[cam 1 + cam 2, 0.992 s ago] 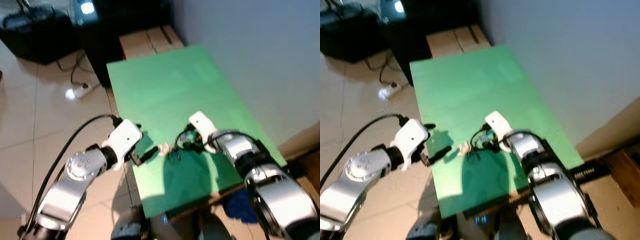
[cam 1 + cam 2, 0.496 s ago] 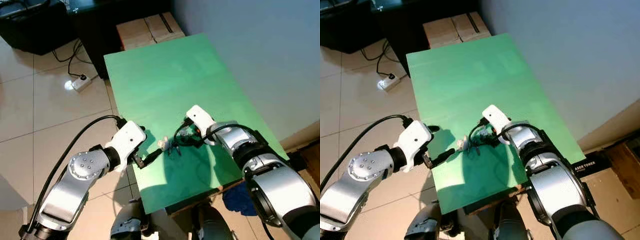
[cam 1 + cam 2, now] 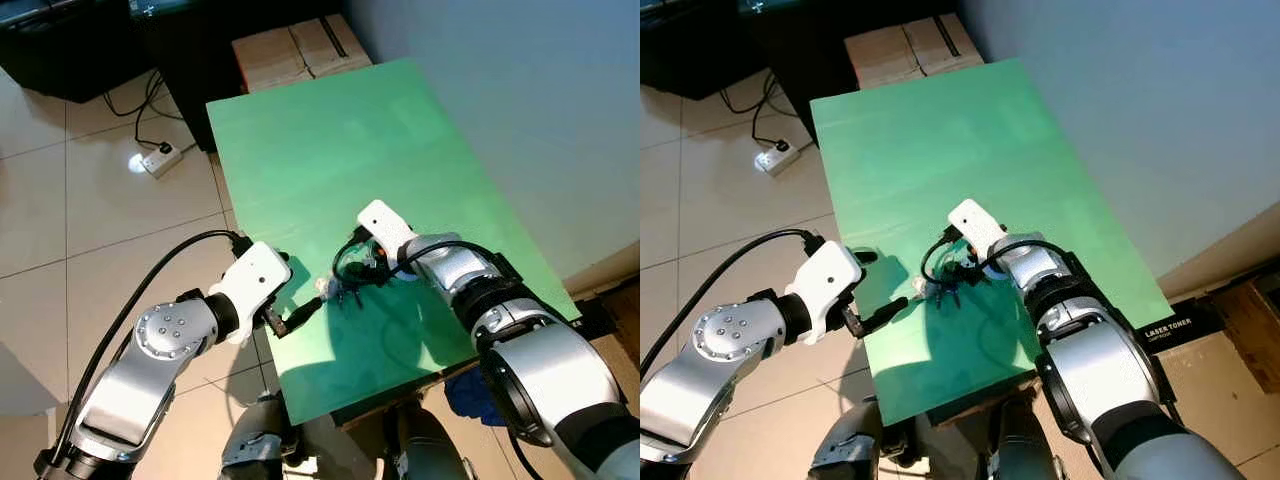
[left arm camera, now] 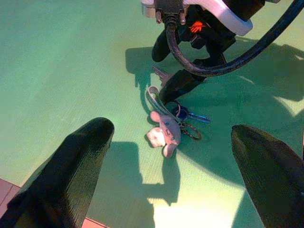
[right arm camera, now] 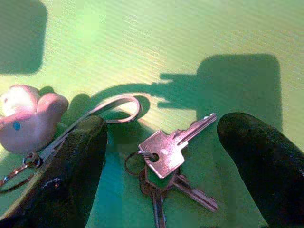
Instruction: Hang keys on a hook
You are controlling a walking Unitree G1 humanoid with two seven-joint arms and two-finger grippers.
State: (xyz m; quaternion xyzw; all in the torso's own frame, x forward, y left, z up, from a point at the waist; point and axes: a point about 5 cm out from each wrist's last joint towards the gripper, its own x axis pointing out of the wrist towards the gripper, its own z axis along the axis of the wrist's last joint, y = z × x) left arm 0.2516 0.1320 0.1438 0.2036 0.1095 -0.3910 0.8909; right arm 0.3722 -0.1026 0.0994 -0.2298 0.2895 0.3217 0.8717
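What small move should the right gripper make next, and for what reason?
Probably lower a little and close. The right gripper is open, its fingers standing on either side of the keys, which lie flat on the green table beside the pink charm and are not yet gripped. The left gripper waits open nearby.

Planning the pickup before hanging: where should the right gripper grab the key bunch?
Probably the keys themselves: they lie flat on the green table, between its open fingers. Come from above with the right gripper, open fingers straddling them.
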